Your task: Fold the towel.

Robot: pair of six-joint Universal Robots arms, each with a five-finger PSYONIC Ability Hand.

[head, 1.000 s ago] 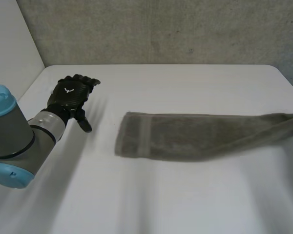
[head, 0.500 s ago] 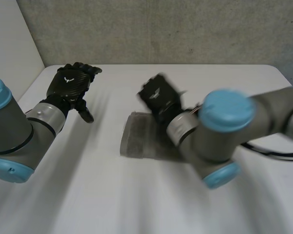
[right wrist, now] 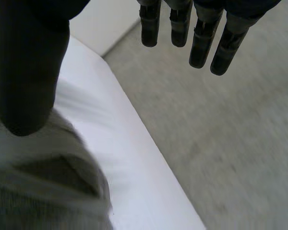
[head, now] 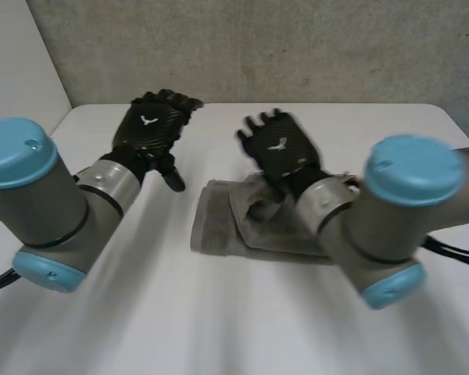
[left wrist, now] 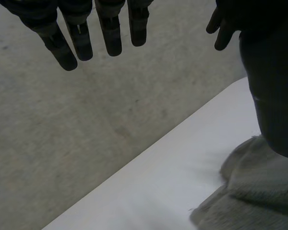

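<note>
1. The towel (head: pixel 217 228) is lying bunched and rumpled near the middle of the white table (head: pixel 219 320). Its banded end is pointing toward the robot's left side, and its other end is running under the right arm (head: pixel 375 234).
2. The right hand (head: pixel 281 148) is hovering over the towel's far edge, back of the hand showing in the head view. In the right wrist view its fingers (right wrist: pixel 201 43) are hanging straight and slightly apart, gripping nothing.
3. The right thumb (right wrist: pixel 24 72) is reaching out over the crumpled cloth. I cannot tell whether it is touching.
4. The left hand (head: pixel 151 129) is hanging above bare table, just beside the towel's banded end and apart from it.
5. In the left wrist view its fingers (left wrist: pixel 110 36) are stretching out straight and spread against the grey wall (head: pixel 313 55), and they are holding nothing.
6. A raised fold is standing up near the right wrist, while the rest of the towel is lying low on the tabletop.
7. Both arms are angling in from the near side, blue caps toward the camera.
</note>
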